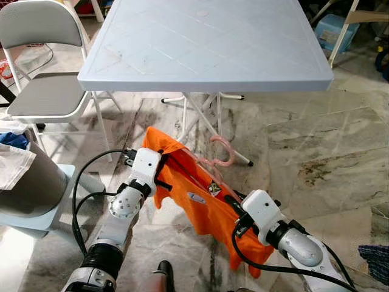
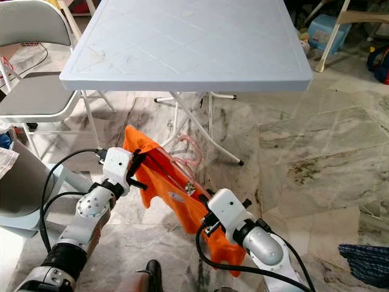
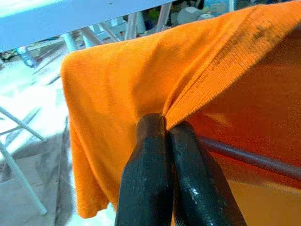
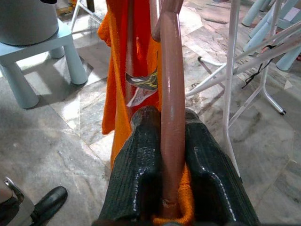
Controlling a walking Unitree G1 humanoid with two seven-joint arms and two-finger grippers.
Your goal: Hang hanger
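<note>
So the orange shirt (image 1: pixel 200 204) is stretched out on a pink hanger (image 4: pixel 172 94), held up over the marble floor (image 1: pixel 316 158) in front of the worktop (image 1: pixel 206 48). Left gripper (image 3: pixel 165 127) has its jaws pinched tight on a fold of the cloth. Right gripper (image 4: pixel 164 141) jaws are clamped round the hanger's bar, with what looks like some shirt bunched in too

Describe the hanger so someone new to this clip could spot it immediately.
Start at the pale blue table; just in front of its white legs, both grippers hold up an orange shirt. The hanger is the pink hook curling out of it.
</note>
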